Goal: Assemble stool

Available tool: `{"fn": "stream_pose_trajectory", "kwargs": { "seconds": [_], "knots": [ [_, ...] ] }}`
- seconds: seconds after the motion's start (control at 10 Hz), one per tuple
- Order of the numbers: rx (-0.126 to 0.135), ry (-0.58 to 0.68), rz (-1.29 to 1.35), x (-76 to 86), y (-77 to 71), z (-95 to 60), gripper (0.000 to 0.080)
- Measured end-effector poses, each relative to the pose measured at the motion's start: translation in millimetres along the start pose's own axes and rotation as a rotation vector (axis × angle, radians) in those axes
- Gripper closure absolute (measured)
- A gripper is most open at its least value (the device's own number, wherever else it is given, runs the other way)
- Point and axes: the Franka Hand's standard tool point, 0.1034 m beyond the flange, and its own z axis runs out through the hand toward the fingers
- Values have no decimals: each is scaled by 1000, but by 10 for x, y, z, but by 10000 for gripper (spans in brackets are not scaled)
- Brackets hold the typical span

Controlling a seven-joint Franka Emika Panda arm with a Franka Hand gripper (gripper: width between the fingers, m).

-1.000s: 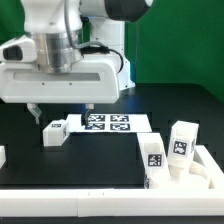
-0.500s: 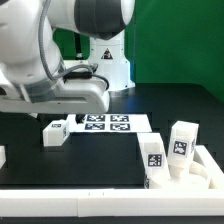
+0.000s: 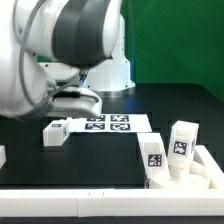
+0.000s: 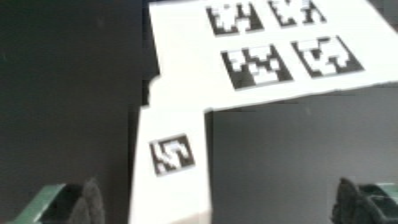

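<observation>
A white stool leg with a tag lies on the black table at the marker board's left end. In the wrist view the leg runs between my open fingertips, closer to one finger than the other, and does not touch either. My gripper is open, empty and above the leg. In the exterior view the arm's bulk hides its fingers. Two more legs stand upright at the exterior view's right, by the round white seat.
The marker board also shows in the wrist view. A long white border rail runs along the front. A small white part shows at the exterior view's left edge. The robot's white base stands behind.
The arm has swung and turned over the lying leg, so its body now fills the exterior view's upper left and hides the hand. The parts on the table have not moved.
</observation>
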Motion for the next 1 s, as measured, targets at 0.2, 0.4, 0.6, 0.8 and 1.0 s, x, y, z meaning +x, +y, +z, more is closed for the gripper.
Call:
{"fn": "stream_pose_trajectory", "kwargs": {
  "seconds": [0.2, 0.4, 0.6, 0.8, 1.0],
  "knots": [
    [1, 6, 6, -16, 18, -11, 150],
    [9, -12, 22, 36, 119, 146, 150],
    [25, -81, 79, 33, 126, 488, 150],
    [35, -111, 123, 10, 127, 642, 150],
    [31, -114, 138, 14, 132, 676, 150]
  ]
}}
